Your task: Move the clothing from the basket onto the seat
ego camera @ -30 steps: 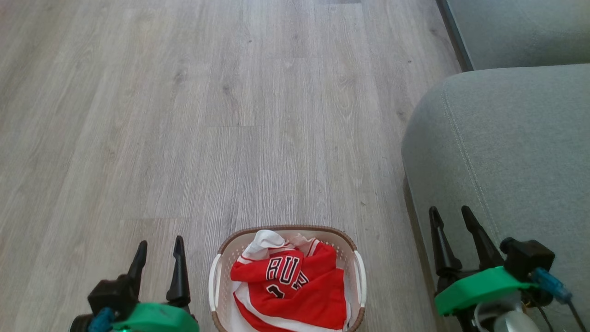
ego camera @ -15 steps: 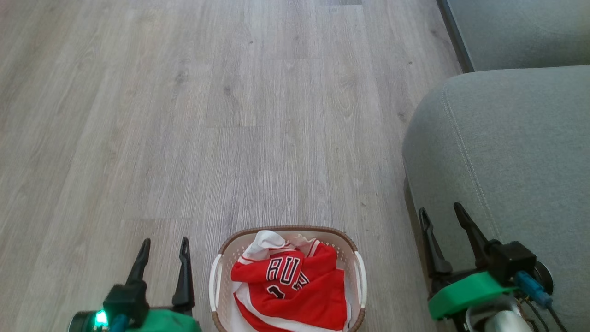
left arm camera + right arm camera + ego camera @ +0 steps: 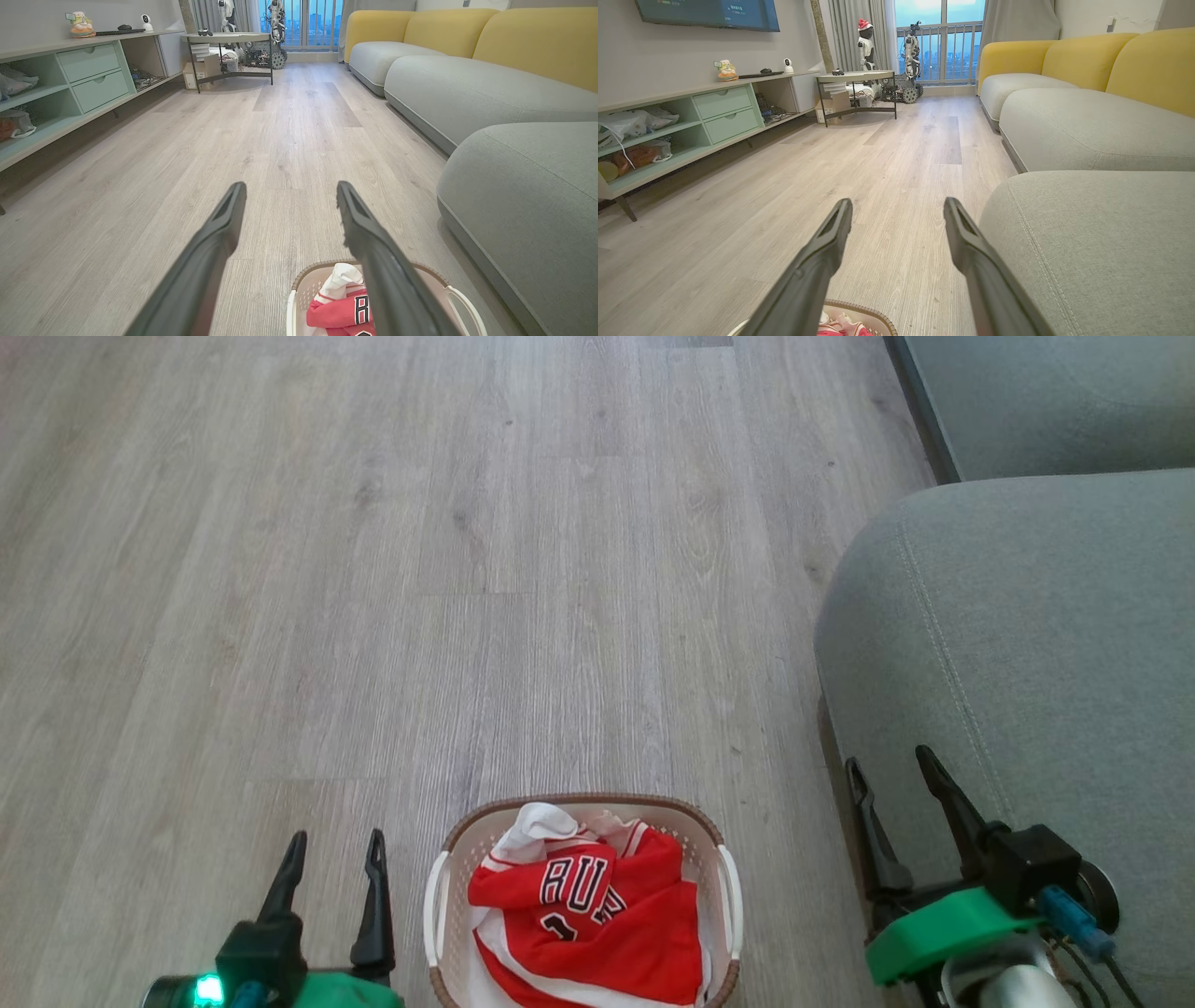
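Observation:
The clothing (image 3: 597,915), a red shiny jersey with white trim and black letters, lies piled in the cream basket (image 3: 434,905) on the floor at the bottom centre of the head view. My left gripper (image 3: 337,835) hovers open just left of the basket, holding nothing. On the basket's right, my right gripper (image 3: 887,758) is open and empty at the front edge of the grey-green seat (image 3: 1027,635). In the left wrist view the open left gripper (image 3: 290,186) is above the basket (image 3: 439,280) and the clothing (image 3: 336,312). The right wrist view has the open right gripper (image 3: 897,202), the basket rim (image 3: 873,315) and the seat (image 3: 1087,233).
Pale wood floor (image 3: 467,569) stretches ahead. More grey sofa cushions (image 3: 467,88) with yellow backs (image 3: 537,42) line the right side. A mint TV cabinet (image 3: 691,121) runs along the left wall, and a round table (image 3: 857,77) stands near the window.
My left gripper has drawn back slightly toward the bottom of the head view. My right gripper has shifted a little left, toward the seat's edge. Basket and clothing are unmoved.

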Robot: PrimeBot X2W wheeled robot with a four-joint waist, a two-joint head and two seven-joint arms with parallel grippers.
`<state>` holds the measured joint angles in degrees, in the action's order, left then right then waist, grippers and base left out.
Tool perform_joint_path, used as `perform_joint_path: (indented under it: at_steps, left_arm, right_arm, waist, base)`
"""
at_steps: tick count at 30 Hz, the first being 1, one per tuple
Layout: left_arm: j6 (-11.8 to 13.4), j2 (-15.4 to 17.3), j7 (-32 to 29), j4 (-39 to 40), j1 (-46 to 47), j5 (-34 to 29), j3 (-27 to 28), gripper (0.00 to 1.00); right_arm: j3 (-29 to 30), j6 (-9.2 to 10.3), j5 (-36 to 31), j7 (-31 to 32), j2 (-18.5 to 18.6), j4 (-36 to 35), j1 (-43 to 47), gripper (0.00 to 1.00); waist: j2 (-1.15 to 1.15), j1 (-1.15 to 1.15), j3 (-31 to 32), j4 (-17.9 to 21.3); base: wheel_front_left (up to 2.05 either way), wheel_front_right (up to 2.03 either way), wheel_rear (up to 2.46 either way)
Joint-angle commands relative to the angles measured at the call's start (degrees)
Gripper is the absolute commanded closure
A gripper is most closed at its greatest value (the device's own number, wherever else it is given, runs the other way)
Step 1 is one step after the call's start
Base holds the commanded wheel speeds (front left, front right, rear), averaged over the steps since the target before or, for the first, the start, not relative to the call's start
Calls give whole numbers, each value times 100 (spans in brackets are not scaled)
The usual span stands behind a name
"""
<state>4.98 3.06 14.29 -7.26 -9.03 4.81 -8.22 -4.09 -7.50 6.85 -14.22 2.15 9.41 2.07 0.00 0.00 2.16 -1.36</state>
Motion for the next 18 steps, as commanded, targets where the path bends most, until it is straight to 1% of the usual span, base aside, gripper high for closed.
perform_joint_path:
  at_steps: [1, 18]
  left_arm:
    - [-30, -14, 71, 174, 193, 39, 218, 0]
    - [-42, -17, 71, 150, 325, 58, 132, 0]
  right_arm:
    - [-131, 1, -28, -78, 73, -181, -117, 0]
    - [-6, 1, -21, -78, 73, -212, -200, 0]
  waist:
    - [0, 0, -7, 2]
    - [0, 0, -172, -13]
  base:
    - [0, 0, 0]
    - [0, 0, 0]
